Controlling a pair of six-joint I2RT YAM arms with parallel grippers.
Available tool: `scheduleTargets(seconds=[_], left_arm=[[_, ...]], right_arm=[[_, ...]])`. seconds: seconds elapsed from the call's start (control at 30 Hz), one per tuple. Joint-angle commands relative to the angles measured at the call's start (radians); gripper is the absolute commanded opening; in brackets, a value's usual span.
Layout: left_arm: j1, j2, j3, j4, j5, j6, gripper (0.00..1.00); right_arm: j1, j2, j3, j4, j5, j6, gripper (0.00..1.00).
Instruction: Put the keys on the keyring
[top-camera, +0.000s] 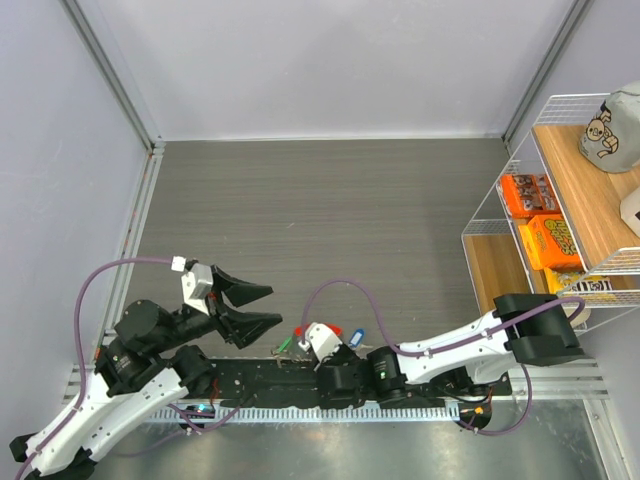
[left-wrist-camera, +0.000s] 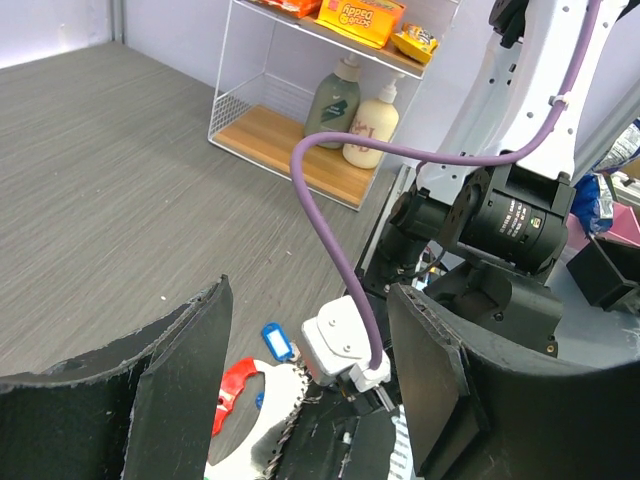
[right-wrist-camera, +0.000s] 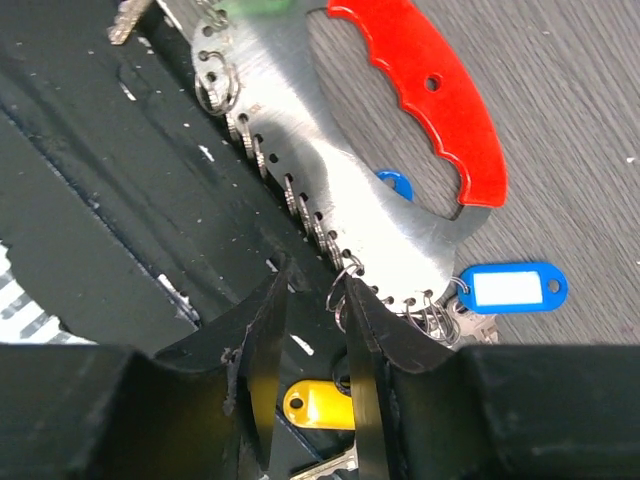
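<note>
From the top, the left gripper hangs over the near edge of the surface, its jaws wide apart and holding nothing. The right gripper is low at the middle of that edge, among the keys.

In the left wrist view, a blue tag and the chain lie on the surface below the open jaws.

In the right wrist view, the jaws stand a narrow gap apart with a yellow tag between them. The keyring lies just at one fingertip, beside a red handle.
</note>
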Motion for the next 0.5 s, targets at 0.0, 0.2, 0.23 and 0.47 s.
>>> scheduleTargets(seconds=[0.0, 0.2, 0.23, 0.47], left_arm=[[0.000, -0.004, -0.006, 0.008, 0.022, 0.009, 0.69], [-0.001, -0.003, -0.009, 0.015, 0.028, 0.011, 0.70], [0.000, -0.003, -0.009, 0.017, 0.031, 0.011, 0.70], [-0.001, -0.009, -0.014, 0.012, 0.031, 0.012, 0.70]], right_arm=[[0.006, 0.018, 0.042, -0.046, 0.101, 0.109, 0.35], [0.025, 0.001, 0.023, -0.057, 0.117, 0.155, 0.35], [0.026, 0.007, 0.025, -0.056, 0.115, 0.157, 0.35], [0.045, 0.035, 0.033, -0.059, 0.109, 0.174, 0.35]])
